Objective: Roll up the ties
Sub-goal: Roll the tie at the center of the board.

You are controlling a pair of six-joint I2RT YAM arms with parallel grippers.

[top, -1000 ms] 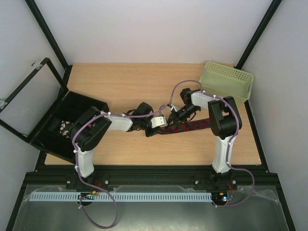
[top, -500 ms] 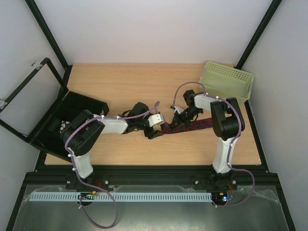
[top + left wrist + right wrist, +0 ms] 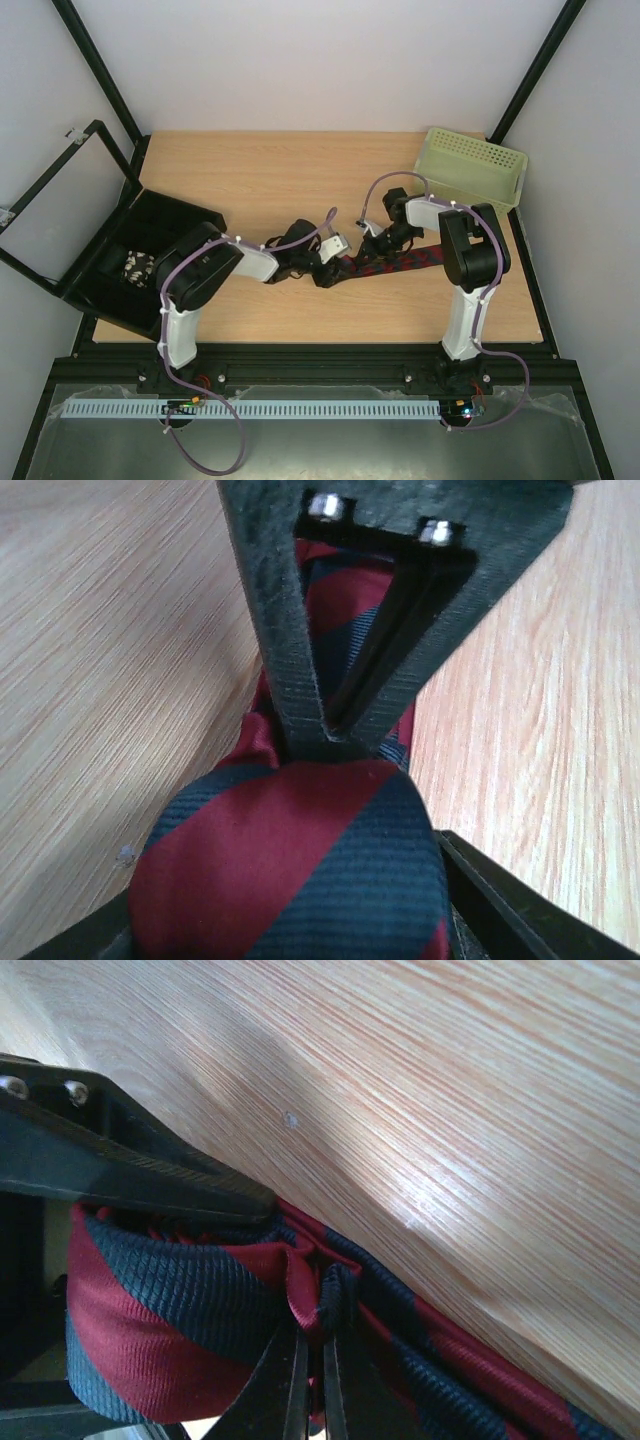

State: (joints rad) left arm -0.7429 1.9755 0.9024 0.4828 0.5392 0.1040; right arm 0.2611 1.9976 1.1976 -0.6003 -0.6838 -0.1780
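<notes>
Where the tie (image 3: pixel 400 262) lies: on the wooden table (image 3: pixel 250 180), right of centre, between the two arms.
Tie, look: dark red with navy diagonal stripes.
Tie, flat part: stretches rightward across the wood and passes under the right arm.
Tie, left end: gathered into a rounded roll at the spot where both grippers meet.
Left gripper (image 3: pixel 333 268): jaws part-way apart, one finger on each side of the rolled end. In the left wrist view the roll fills the gap between them, but I cannot tell whether the fingers press on it.
Right gripper (image 3: pixel 314 1360): jaws closed tight, pinching a small raised fold of the tie's cloth just beside the roll.
Grippers to each other: tips near, the right one's closed fingers angled down onto the cloth straight ahead of the left one.
Basket (image 3: pixel 470 170): pale green, perforated, at the table's far right corner, well apart from the tie.
Black box (image 3: pixel 160 225): at the table's left edge, well apart from the tie.
</notes>
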